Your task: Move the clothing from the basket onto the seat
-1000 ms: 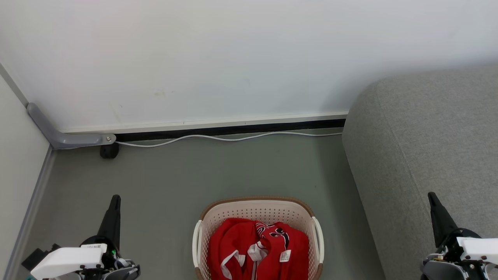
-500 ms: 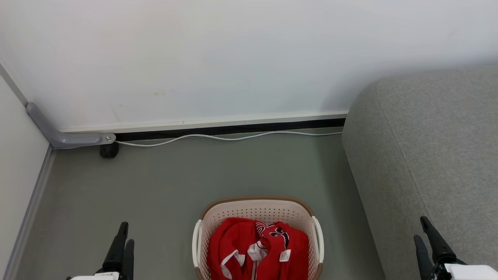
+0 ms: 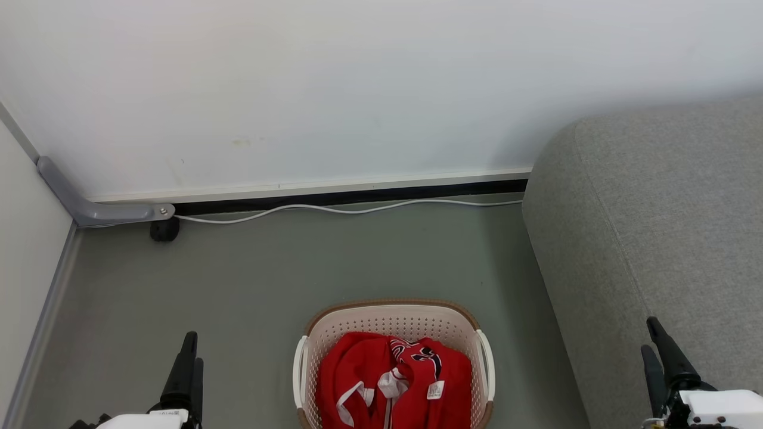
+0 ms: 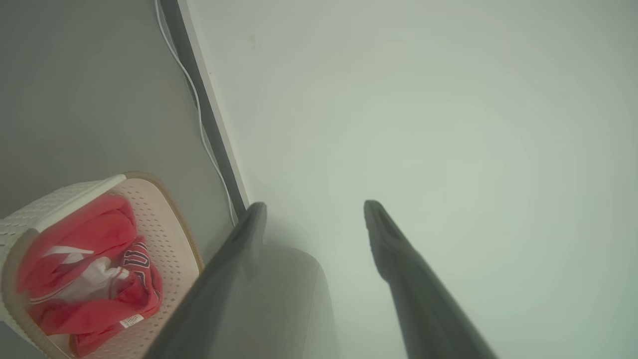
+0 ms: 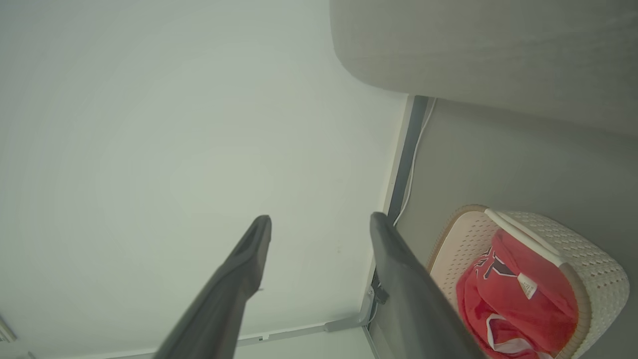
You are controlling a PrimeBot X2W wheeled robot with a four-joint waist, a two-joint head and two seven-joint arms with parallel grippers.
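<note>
Red jerseys (image 3: 390, 381) lie heaped in the basket (image 3: 393, 320), which stands on the floor (image 3: 298, 262) beside the sofa (image 3: 656, 208), just apart from its rounded edge. The left gripper (image 3: 194, 351) and right gripper (image 3: 648, 335) flank the basket, jaws parted and holding nothing.

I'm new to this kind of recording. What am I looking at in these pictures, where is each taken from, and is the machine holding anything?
This is a wheeled robot with two arms, each ending in a gripper with two long dark fingers. The wide picture comes from a camera on its head, looking down: the left gripper is at lower left, the right gripper at lower right. The other two come from wrist cameras looking along each arm's own fingers, so the room appears tilted. On the grey floor stands a cream basket holding red clothing; the grey seat is beside it, on the robot's right. Both grippers are open and hold nothing.
</note>
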